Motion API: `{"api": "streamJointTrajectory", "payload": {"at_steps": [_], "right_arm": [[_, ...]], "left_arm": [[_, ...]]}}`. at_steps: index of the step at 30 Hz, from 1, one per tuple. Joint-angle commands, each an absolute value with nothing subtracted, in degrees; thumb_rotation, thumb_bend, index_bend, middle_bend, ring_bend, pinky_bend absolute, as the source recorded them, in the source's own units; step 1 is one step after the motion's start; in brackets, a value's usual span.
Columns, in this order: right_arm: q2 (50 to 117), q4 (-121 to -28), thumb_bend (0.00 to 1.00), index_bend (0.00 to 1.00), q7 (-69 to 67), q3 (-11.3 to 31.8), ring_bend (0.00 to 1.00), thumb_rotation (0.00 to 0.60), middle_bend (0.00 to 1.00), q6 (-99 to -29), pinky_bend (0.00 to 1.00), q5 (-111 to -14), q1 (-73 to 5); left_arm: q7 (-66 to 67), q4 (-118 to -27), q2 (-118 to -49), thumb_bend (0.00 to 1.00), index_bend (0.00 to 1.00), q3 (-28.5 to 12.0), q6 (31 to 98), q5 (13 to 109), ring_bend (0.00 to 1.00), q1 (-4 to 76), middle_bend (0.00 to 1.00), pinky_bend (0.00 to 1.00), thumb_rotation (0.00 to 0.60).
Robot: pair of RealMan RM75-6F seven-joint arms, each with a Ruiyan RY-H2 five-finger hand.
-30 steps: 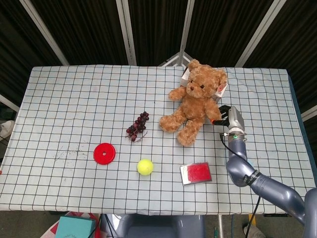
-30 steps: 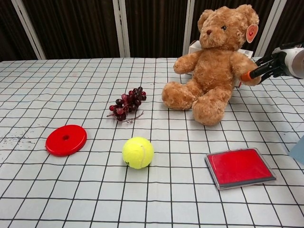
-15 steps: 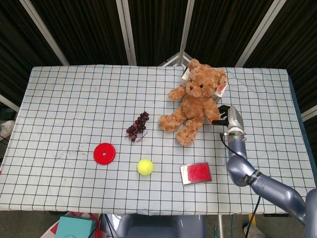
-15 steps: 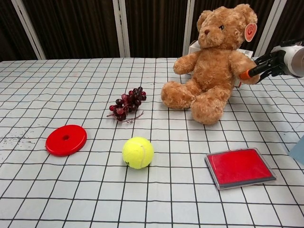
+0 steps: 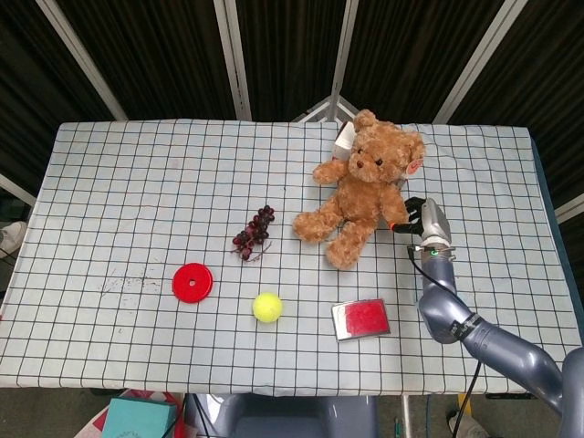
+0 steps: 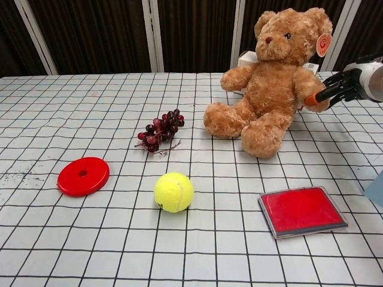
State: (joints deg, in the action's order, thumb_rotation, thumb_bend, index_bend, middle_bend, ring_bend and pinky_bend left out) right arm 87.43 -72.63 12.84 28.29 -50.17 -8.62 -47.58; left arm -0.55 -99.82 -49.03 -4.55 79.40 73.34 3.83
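item: teddy bear sitting toward the far right of the tabletop, my right hand pinching its near arm with orange-tipped fingers, bear leaning but not lifted; left hand unseen.

right hand cut off by edge, white box behind bear

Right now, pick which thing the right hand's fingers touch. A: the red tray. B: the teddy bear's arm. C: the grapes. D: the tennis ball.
B: the right hand reaches in from the side and its fingers meet the teddy bear at the arm, while the other three things lie apart from it on the cloth.
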Motion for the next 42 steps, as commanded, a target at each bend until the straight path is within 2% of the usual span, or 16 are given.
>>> {"api": "streamJointTrajectory", "payload": {"at_steps": [1,12,23,25,28,30,32,36,42], "right_arm": [[86.81,-73.70,0.28,0.53,12.90,28.85,0.43,0.600,0.50,-50.87,0.00,-9.30,-47.86],[87.08,-73.71,0.28,0.53,14.14,27.77,0.43,0.600,0.50,-50.34,0.00,-7.40,-47.56],[85.86,-75.24,0.28,0.52,14.73,28.53,0.43,0.600,0.50,-50.92,0.00,-8.06,-48.12],[85.53,-75.58,0.28,0.48,15.20,28.26,0.41,0.600,0.49,-50.64,0.00,-7.63,-48.09],[84.84,-76.03,0.28,0.28,15.66,27.81,0.32,0.600,0.36,-49.16,0.00,-7.12,-47.90],[84.22,-76.32,0.28,0.10,15.74,27.47,0.24,0.600,0.25,-47.80,0.00,-6.95,-47.65],[83.56,-76.62,0.28,0.02,15.81,27.09,0.18,0.600,0.18,-46.53,0.00,-6.91,-47.45],[82.00,-77.71,0.25,0.00,16.25,26.02,0.04,0.600,0.09,-44.18,0.00,-6.97,-47.23],[77.66,-81.47,0.23,0.00,18.07,23.32,0.00,0.600,0.02,-40.58,0.00,-6.25,-47.02]], "left_arm": [[-0.51,-99.84,-49.03,0.18,0.25,-4.54,79.31,73.25,0.01,3.85,0.06,0.14,0.600],[-0.77,-99.91,-48.88,0.18,0.25,-4.49,79.45,73.39,0.01,3.74,0.06,0.14,0.600],[-0.50,-99.88,-48.97,0.18,0.25,-4.50,79.13,73.23,0.01,3.94,0.06,0.14,0.600],[-0.49,-99.92,-48.96,0.18,0.25,-4.49,79.18,73.28,0.01,3.92,0.06,0.14,0.600],[-0.53,-99.96,-48.93,0.18,0.25,-4.46,79.25,73.32,0.01,3.87,0.06,0.14,0.600],[-0.54,-99.97,-48.91,0.18,0.25,-4.46,79.21,73.25,0.01,3.87,0.06,0.14,0.600],[-0.52,-99.96,-48.91,0.18,0.25,-4.48,79.12,73.17,0.01,3.91,0.06,0.14,0.600],[-0.39,-99.96,-48.96,0.18,0.25,-4.50,79.05,73.10,0.01,3.97,0.06,0.14,0.600],[-0.61,-99.94,-48.86,0.18,0.25,-4.56,79.20,72.94,0.01,3.86,0.06,0.14,0.600]]}}
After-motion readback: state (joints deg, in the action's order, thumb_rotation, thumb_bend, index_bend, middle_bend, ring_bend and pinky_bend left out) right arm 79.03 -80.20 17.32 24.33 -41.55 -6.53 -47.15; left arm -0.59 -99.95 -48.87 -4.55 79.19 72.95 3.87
